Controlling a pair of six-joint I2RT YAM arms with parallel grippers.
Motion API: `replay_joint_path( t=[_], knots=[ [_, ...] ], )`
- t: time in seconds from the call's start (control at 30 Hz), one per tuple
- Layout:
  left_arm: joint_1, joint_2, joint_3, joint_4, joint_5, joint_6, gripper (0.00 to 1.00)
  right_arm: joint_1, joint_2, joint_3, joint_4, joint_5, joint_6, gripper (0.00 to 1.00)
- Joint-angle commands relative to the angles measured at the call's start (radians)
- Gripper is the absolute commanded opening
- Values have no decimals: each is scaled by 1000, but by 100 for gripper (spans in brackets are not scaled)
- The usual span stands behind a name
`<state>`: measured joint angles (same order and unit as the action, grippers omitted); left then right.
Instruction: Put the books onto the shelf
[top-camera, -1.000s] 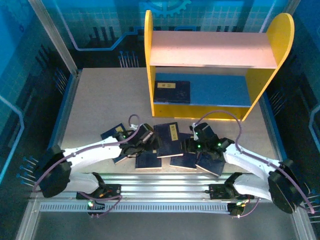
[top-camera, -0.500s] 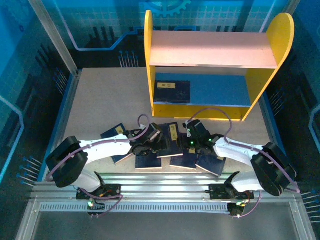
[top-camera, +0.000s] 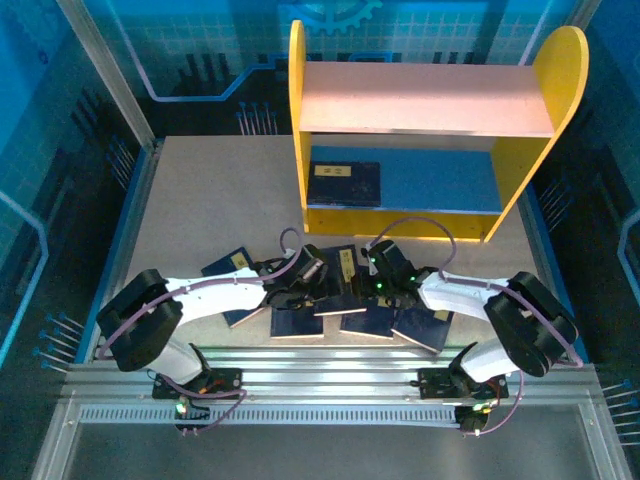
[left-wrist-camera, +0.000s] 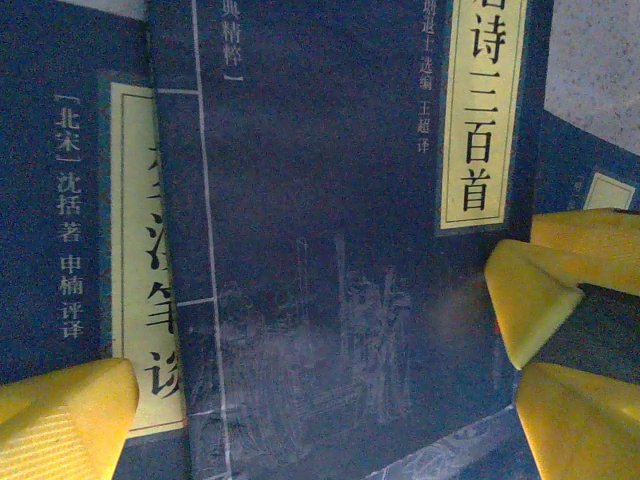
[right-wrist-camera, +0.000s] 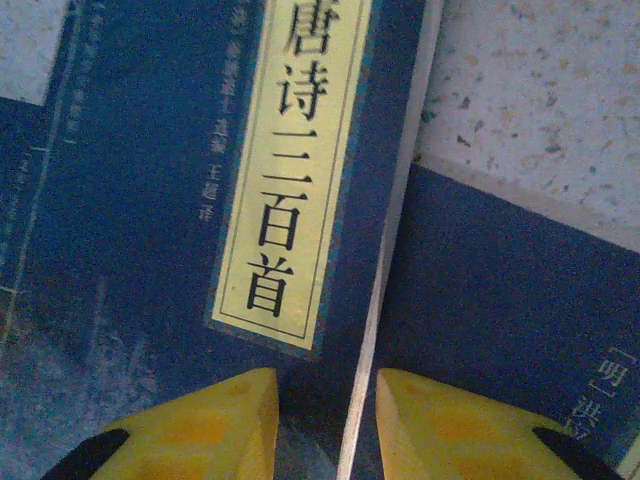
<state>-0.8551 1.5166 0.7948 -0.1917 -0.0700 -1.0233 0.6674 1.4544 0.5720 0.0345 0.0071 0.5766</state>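
Several dark navy books with yellow labels lie overlapping at the table's middle front. The top book (top-camera: 336, 279) (left-wrist-camera: 330, 200) (right-wrist-camera: 150, 200) lies between both grippers. My left gripper (top-camera: 306, 281) (left-wrist-camera: 310, 400) is open wide, low over this book's cover and spanning it. My right gripper (top-camera: 373, 279) (right-wrist-camera: 328, 425) straddles the book's right edge, one finger over the cover and one beyond the pale page edge, with a narrow gap still showing. The right gripper's yellow fingers (left-wrist-camera: 535, 290) also appear in the left wrist view. One book (top-camera: 343, 183) lies on the blue lower board of the shelf (top-camera: 425, 100).
Other books lie around the top one: one at the left (top-camera: 228, 266), one at the front (top-camera: 297, 322), and two at the right front (top-camera: 365, 318) (top-camera: 425, 327). Bare tabletop (top-camera: 220, 200) stretches between the pile and the shelf's left side.
The right arm reached left to the top book's edge and its jaws narrowed around it. The left gripper slid right onto that book, still open.
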Motion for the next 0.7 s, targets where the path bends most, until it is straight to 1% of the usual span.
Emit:
replay_joint_path(
  t=[0.0, 0.23, 0.37, 0.57, 0.67],
  knots=[
    [-7, 25, -2, 13, 28, -21, 98, 15, 27, 12, -12, 13, 3, 32],
    [-7, 61, 28, 12, 29, -12, 96, 14, 29, -9, 5, -13, 7, 32],
    [-7, 76, 51, 48, 42, 8, 92, 14, 28, -15, 19, -31, 9, 32],
    [18, 31, 140, 69, 45, 137, 89, 17, 26, -30, 31, -56, 16, 31],
    [21, 20, 185, 48, 49, 171, 88, 21, 18, -38, 30, -58, 18, 31]
  ],
)
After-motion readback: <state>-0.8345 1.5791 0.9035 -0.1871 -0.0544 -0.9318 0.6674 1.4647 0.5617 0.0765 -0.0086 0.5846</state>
